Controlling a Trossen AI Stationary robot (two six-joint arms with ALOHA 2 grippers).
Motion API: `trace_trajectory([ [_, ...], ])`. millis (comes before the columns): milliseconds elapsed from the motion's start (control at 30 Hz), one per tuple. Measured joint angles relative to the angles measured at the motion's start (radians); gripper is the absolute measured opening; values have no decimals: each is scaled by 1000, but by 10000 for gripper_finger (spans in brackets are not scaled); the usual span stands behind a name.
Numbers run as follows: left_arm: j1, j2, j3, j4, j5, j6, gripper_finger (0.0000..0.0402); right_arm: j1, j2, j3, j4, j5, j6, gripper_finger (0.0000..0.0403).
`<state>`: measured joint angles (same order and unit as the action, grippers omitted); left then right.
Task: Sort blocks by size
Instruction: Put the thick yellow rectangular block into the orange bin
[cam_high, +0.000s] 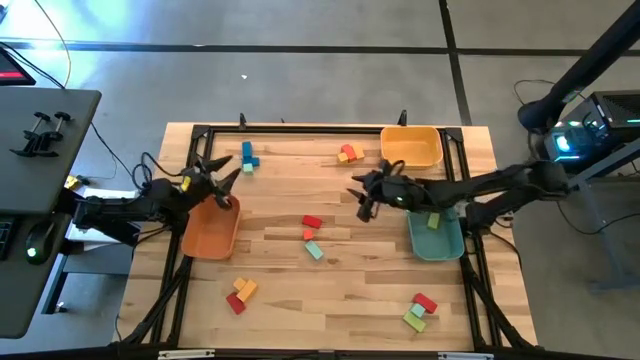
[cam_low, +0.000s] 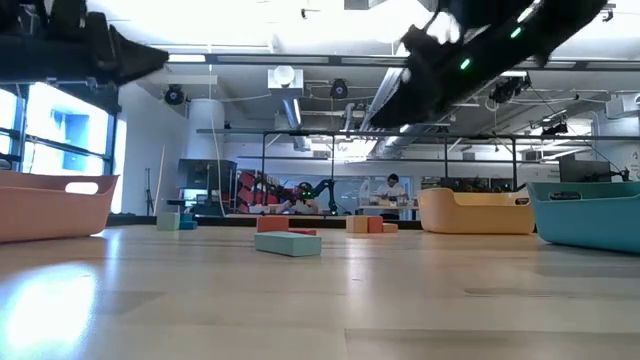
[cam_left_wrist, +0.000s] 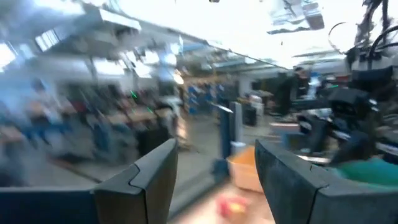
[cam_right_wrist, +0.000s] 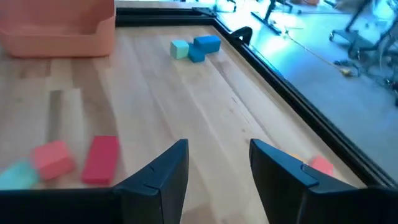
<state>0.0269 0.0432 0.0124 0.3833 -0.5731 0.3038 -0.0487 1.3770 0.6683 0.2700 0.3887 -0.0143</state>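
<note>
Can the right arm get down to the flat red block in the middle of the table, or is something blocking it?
Probably yes. The right gripper hangs above bare wood with its jaws open and empty, and the red block lies just ahead of it in the open. Only small blocks sit close by; the bins stand off to the sides.

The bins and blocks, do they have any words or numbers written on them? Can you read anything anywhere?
None: no words or numbers can be read.
Orange bin, yellow bin, teal bin: plain, no writing.
Blocks, like the red block: plain paint, no writing.
Room behind the table in the low view: any signs are too small and blurred to read.
</note>
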Motion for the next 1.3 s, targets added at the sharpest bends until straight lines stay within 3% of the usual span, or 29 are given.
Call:
trace_trajectory([
  [233, 0, 4, 1, 74, -57, 231, 200, -142, 192, 0, 383, -223, -252, 165],
  [367, 0, 4, 1, 96, -218, 286, 200, -208, 263, 0, 573, -291, -341, 165],
  [467, 0, 4, 1, 180, -302, 413, 200, -254, 305, 10, 634, -296, -343, 165],
  [633, 2, 4, 1, 273, -293, 510, 200, -321, 359, 120, 606, -325, -327, 178],
  [867, 44, 5, 1, 174, -308, 479, 200, -384, 427, 348, 384, -478, -315, 215],
  [1033, 64, 11, 0, -21, -263, 357, 200, -375, 481, 444, 174, -487, -324, 226],
  [1100, 76, 33, 0, 12, -248, 292, 200, -361, 492, 458, 153, -483, -254, 226],
  [1200, 65, 68, 45, 16, -279, 59, 199, -326, 485, 458, 112, -479, -173, 226],
  [1300, 33, 131, 113, -101, -215, 40, 191, -277, 473, 457, 55, -478, -216, 226],
])
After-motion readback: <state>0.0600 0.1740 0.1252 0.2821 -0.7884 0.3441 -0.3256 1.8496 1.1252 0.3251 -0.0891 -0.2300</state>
